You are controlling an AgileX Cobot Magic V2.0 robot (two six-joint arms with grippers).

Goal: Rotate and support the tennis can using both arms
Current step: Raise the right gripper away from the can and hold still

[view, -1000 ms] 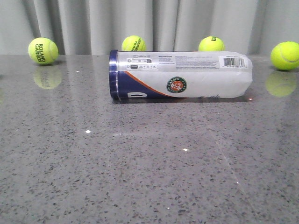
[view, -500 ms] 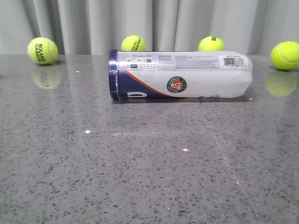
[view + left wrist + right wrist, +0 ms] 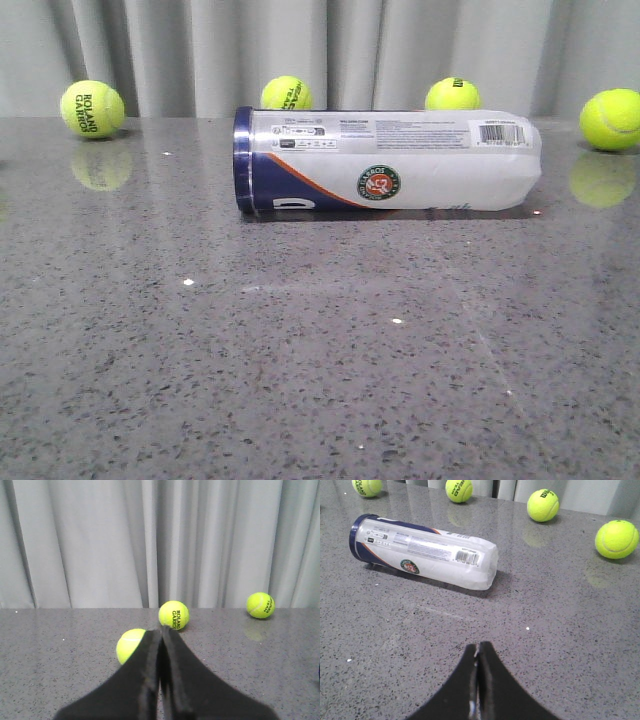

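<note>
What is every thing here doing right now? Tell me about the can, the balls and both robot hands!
Clear-plastic white-labelled tennis can: lying on its side on the table, navy rim toward the robot's left, untouched.
Yellow-green tennis balls: resting on the table, none inside a hand.
Black left hand: shut, empty.
Black right hand: shut, empty, apart from the can.

Speckled grey stone table (image 3: 300, 380), glossy and reflective.
The tennis can (image 3: 388, 160) lies on its side at upper centre; four tennis balls (image 3: 92, 109) (image 3: 286, 93) (image 3: 452, 94) (image 3: 610, 119) line the back edge.
</note>
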